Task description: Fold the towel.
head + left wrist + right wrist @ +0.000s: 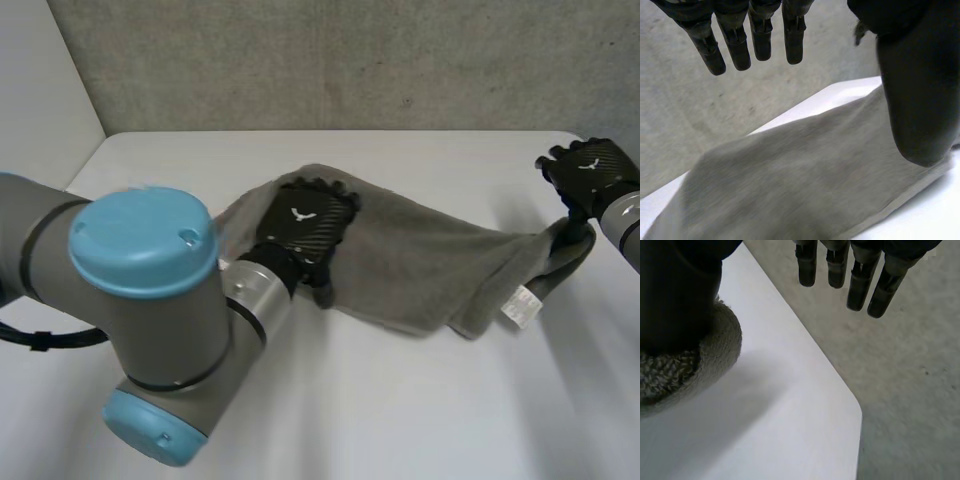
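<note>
Limp grey towel (420,265), probably light, best pinched at corners; my left hand (300,225) moves straight-fingered above one end, the other drapes over the thumb of my released right hand (590,172).

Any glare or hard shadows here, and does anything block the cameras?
Head view: soft light, no glare on the table; the left arm covers its near side. Left wrist view: the left hand hides part of the towel. Right wrist view: the towel's end casts a soft shadow beside the right hand.
</note>
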